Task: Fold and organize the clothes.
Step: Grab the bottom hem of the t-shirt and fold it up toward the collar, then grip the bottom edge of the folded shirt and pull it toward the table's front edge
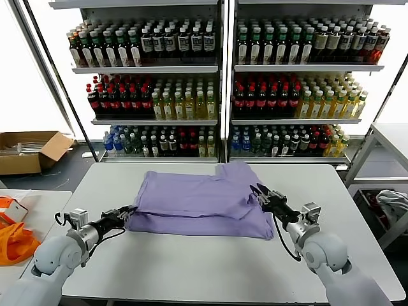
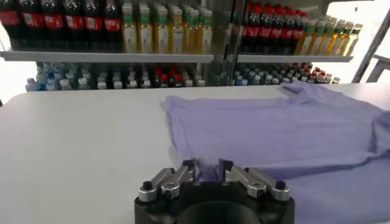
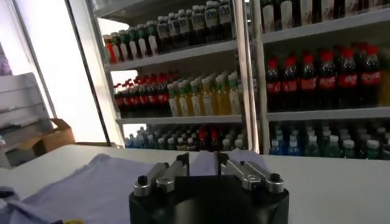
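A lavender T-shirt [image 1: 197, 194] lies plain side up on the white table [image 1: 191, 268], partly folded, with its upper layer doubled over the lower one. My left gripper [image 1: 129, 210] is at the shirt's near left corner. In the left wrist view its fingers stand apart [image 2: 207, 170] with the shirt's edge [image 2: 274, 128] between them. My right gripper [image 1: 260, 191] is at the shirt's right side, just over the fabric. In the right wrist view its fingers also stand apart [image 3: 204, 163], with pale fabric [image 3: 91, 182] showing between and beyond them.
Shelves of bottled drinks [image 1: 217, 83] stand behind the table. Orange fabric [image 1: 13, 242] lies on a side table at the left. A cardboard box [image 1: 29, 150] sits on the floor at the far left. Another table [image 1: 392, 137] and a cloth heap [image 1: 392, 204] are at the right.
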`<state>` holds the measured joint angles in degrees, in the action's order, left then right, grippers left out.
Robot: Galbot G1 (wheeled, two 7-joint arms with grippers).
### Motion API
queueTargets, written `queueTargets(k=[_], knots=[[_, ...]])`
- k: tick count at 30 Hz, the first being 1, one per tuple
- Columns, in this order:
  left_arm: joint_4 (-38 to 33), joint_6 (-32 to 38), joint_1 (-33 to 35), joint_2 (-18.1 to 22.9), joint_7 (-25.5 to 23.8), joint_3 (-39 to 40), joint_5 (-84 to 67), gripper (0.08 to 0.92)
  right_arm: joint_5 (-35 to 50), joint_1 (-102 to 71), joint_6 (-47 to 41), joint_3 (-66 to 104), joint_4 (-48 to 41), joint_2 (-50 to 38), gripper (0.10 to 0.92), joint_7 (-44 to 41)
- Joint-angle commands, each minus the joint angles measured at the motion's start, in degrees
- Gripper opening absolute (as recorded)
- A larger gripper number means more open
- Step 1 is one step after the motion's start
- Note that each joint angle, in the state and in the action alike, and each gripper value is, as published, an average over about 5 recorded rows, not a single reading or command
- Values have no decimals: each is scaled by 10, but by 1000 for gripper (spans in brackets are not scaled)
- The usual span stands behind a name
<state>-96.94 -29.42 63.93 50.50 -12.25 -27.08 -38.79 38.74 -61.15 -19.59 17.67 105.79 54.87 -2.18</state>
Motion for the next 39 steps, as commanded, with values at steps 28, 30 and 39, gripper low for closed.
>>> queueTargets(k=[28,30,39], knots=[[-20,17,89,26,13,-10,11,646,-26,-164,-78,16,73,26,490,89],[-24,17,93,25,13,-11,10,594,-24,-164,-77,17,73,24,430,88],[-68,22,136,45,27,-24,19,334,-15,-202,-76,33,100,4,187,77]])
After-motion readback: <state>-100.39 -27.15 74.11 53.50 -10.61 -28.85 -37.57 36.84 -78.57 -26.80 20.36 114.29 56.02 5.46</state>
